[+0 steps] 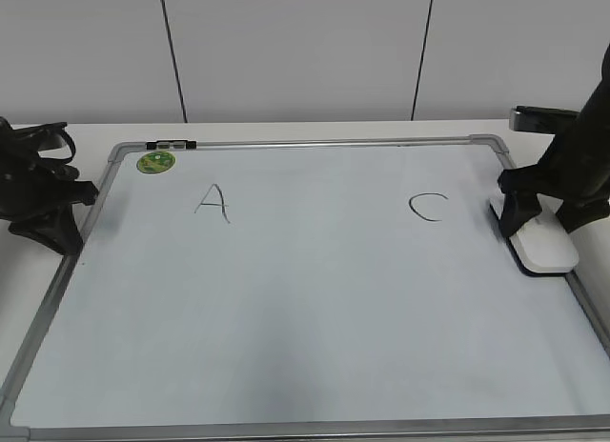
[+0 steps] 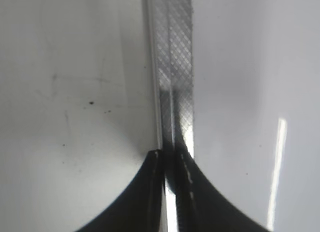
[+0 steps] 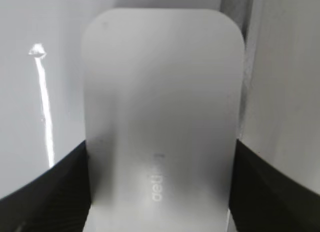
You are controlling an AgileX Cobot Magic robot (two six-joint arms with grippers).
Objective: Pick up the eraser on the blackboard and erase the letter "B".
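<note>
The blackboard [image 1: 315,309] is a white board with a grey frame, lying flat. It bears a handwritten "A" [image 1: 213,203] and "C" [image 1: 428,207]. No letter "B" shows; the board between them is blank. The white eraser [image 1: 545,249] lies at the board's right edge. My right gripper [image 1: 539,216] stands over it with a finger against each long side. In the right wrist view the eraser [image 3: 160,92] fills the space between the fingers [image 3: 160,192]. My left gripper [image 1: 81,202] is shut, with its tips [image 2: 170,154] on the board's left frame [image 2: 172,67].
A round green sticker [image 1: 155,162] sits at the board's far left corner, with a small black and silver piece [image 1: 172,144] on the frame beside it. The board lies on a white table [image 1: 286,130] before a white wall.
</note>
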